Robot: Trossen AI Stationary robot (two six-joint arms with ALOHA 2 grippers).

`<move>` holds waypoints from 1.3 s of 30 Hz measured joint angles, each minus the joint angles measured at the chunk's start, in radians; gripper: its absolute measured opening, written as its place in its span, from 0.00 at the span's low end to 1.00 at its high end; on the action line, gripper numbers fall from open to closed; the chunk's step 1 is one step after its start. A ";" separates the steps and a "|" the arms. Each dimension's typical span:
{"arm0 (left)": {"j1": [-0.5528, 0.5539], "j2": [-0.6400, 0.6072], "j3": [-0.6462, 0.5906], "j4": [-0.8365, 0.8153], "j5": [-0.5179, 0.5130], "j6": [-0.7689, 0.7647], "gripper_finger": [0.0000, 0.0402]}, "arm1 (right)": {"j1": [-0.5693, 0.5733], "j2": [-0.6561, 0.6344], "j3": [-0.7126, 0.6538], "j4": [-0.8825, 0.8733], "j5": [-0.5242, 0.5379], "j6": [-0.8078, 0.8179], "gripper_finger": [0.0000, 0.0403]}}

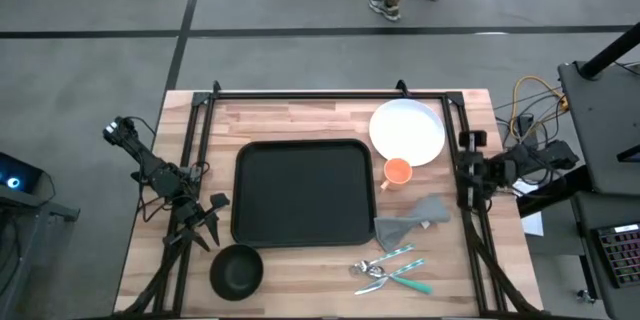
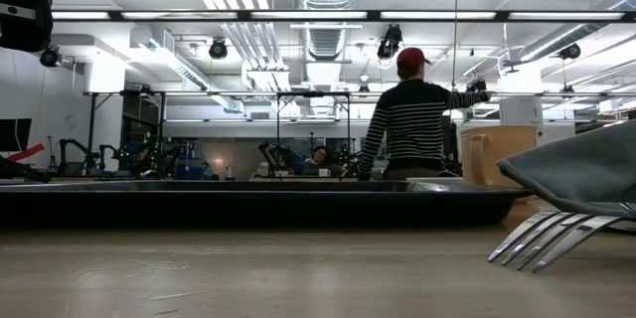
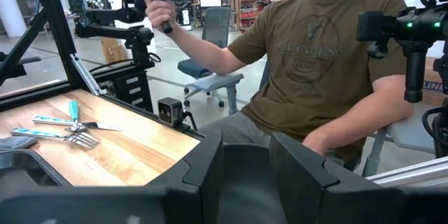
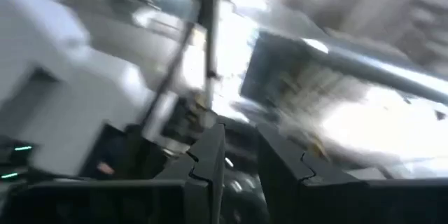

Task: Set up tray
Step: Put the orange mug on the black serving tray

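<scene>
The left arm waits and the right arm moves at opposite tabletop [image 1: 300,120] edges, and nothing sits in the tray [image 1: 302,192] yet, which lies flat at the middle of the tabletop. Your biggest risk, as I judge it, is the white plate [image 1: 408,131]: it lies close to the far right frame post, with the orange cup [image 1: 398,172] just beside it, so a careless reach could knock the cup over. The black bowl [image 1: 237,271] sits near the left end effector [image 1: 208,218]; a low sweep could shove it. The grey napkin [image 1: 412,219] and the cutlery [image 1: 392,269] lie close together and may drag. Both the left and the right end effector [image 4: 238,157] have fingers slightly apart, holding nothing.
</scene>
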 joint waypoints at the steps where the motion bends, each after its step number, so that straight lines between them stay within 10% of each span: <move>1: 0.000 0.000 0.000 0.000 0.000 0.000 0.25 | 0.000 0.001 0.021 -0.038 0.049 0.014 0.17; 16: 0.000 0.000 0.000 0.000 0.000 0.000 0.25 | 0.000 0.264 0.446 -1.180 0.311 0.542 0.17; 39: 0.000 0.000 0.000 0.000 0.000 0.000 0.25 | -0.001 0.870 0.691 -1.378 0.322 0.716 0.28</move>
